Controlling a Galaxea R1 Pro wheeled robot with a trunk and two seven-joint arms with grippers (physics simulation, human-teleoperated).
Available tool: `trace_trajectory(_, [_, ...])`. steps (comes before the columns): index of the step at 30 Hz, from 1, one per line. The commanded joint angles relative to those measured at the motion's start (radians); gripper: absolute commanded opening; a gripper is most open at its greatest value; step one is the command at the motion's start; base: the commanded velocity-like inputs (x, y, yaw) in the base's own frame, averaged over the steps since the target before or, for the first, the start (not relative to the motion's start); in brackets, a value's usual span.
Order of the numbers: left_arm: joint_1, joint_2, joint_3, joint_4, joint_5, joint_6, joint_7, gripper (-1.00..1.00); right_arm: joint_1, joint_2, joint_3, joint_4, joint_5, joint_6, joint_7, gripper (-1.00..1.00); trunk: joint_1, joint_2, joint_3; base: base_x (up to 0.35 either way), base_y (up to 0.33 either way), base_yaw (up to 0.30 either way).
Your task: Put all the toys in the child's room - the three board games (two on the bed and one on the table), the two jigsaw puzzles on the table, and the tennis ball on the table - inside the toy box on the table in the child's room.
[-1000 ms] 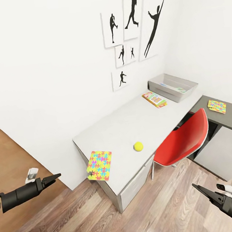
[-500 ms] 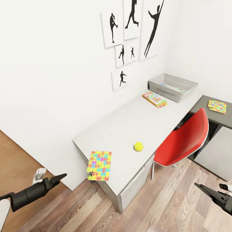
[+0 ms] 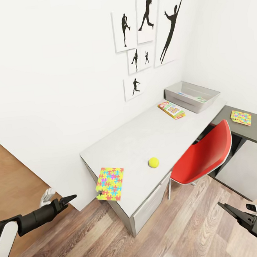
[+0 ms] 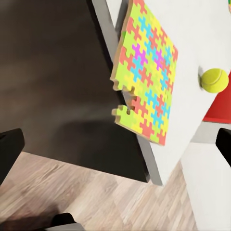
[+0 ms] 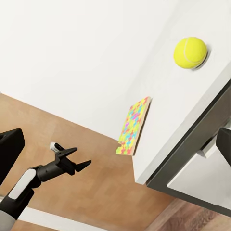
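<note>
Head view: both arms hang low over the floor, left gripper [image 3: 69,198] and right gripper [image 3: 224,207] with fingers open, empty. A jigsaw puzzle [image 3: 110,183] overhangs the desk [image 3: 145,138] near corner, easy to grasp. The toy box [image 3: 192,96] sits far right.

Left wrist view: the tennis ball [image 4: 214,80] lies beside the puzzle, near the edge.

Both arms are slim matte-black tubes tapering forward. The left pincer [image 3: 68,199] ends in two thin black pointed fingers, and a small white-and-grey block sits just behind it on the wrist. Further back from that pincer the black sleeve meets a white shell. The right pincer [image 3: 226,208] is likewise black and pointed, with a small white block behind it.
</note>
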Motion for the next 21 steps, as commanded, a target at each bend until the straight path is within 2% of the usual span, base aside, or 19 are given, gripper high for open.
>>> trace_trajectory(1, [-0.001, -0.001, 0.002, 0.002, -0.004, 0.005, -0.006, 1.0, -0.001, 0.0, 0.0, 0.0, -0.003, 0.01, 0.002, 1.0, 0.0, -0.002, -0.001, 0.0, 0.0, 0.0])
trace_trajectory(9, [-0.001, -0.016, 0.002, 0.007, -0.01, 0.005, -0.004, 1.0, -0.001, 0.0, -0.001, 0.003, -0.004, 0.011, 0.0, 1.0, 0.0, -0.002, -0.001, 0.0, 0.0, 0.0])
trace_trajectory(21, [-0.001, -0.027, 0.002, 0.026, -0.007, -0.017, -0.004, 1.0, -0.001, -0.001, -0.016, 0.012, -0.006, 0.016, 0.002, 1.0, 0.046, -0.086, -0.039, 0.0, 0.0, 0.0])
